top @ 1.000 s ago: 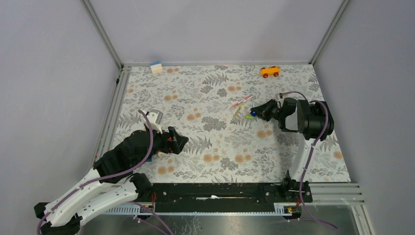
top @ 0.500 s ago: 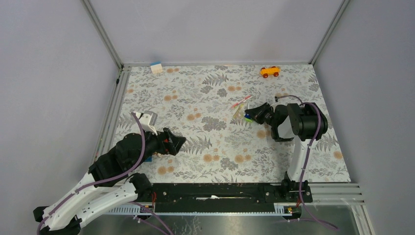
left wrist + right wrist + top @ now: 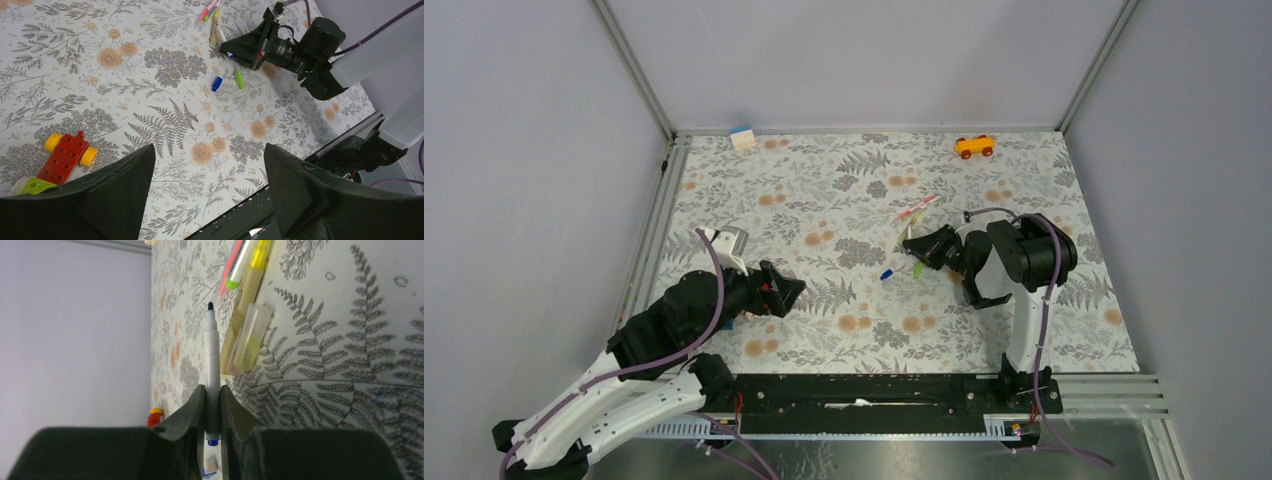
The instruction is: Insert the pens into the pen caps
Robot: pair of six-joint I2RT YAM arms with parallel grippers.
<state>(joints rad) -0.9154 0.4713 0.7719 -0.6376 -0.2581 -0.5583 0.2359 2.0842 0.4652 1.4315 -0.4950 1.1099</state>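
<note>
Now, my right gripper (image 3: 212, 405): it is clamped on the white pen (image 3: 212, 355), down near the pen's back end. The dark tip sticks out bare in front.
How the white pen handles: I think it is light and stiff. Its side looks smooth, so it may slip. With a hold this far back the tip can wobble, so a hold nearer the middle is safer.
My left gripper (image 3: 209, 150): it is spread wide with nothing in it. It hangs over the table (image 3: 824, 180), near the toy bricks (image 3: 65, 156).
The blue cap (image 3: 887, 273): it lies on the table just in front of the right gripper. The green cap (image 3: 917, 270) lies just beside it, and they do not touch.
How the caps handle: they are tiny, light and round. I think one rolls or skids off if I just push the pen at it. I would pinch the blue cap across its sides with the left gripper and leave the open end free.
The pink pen (image 3: 916, 208) and yellow pen (image 3: 907, 229): they lie side by side on the table, just behind the white pen.
The orange car (image 3: 975, 147): it sits far back, well apart.
</note>
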